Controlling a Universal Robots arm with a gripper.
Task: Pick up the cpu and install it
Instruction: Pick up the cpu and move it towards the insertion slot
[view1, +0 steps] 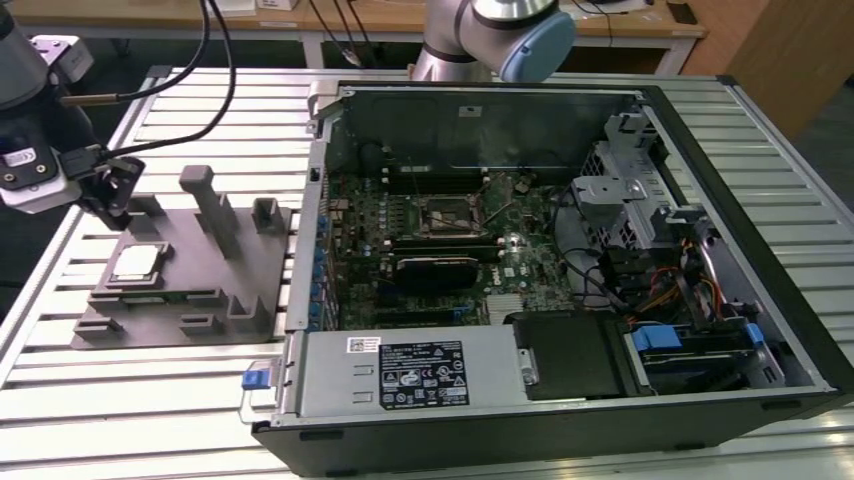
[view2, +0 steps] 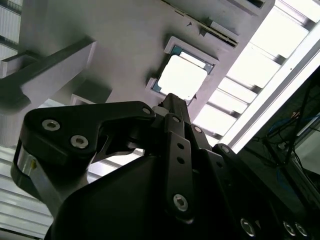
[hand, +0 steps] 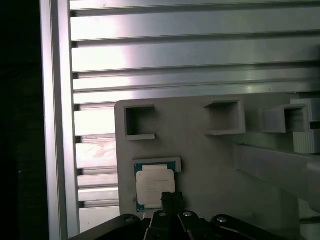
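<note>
exterior view: hi, wide | both wrist views: close-up, share cpu (hand: 155, 186) & tray (hand: 200, 150)

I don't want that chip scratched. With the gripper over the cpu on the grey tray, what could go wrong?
1. The jaws of the gripper stand shut over one edge of the cpu; lowering like this could strike its metal top or the recess rim of the tray.
2. Tall posts stand close by; a sideways move might clip them.
</note>
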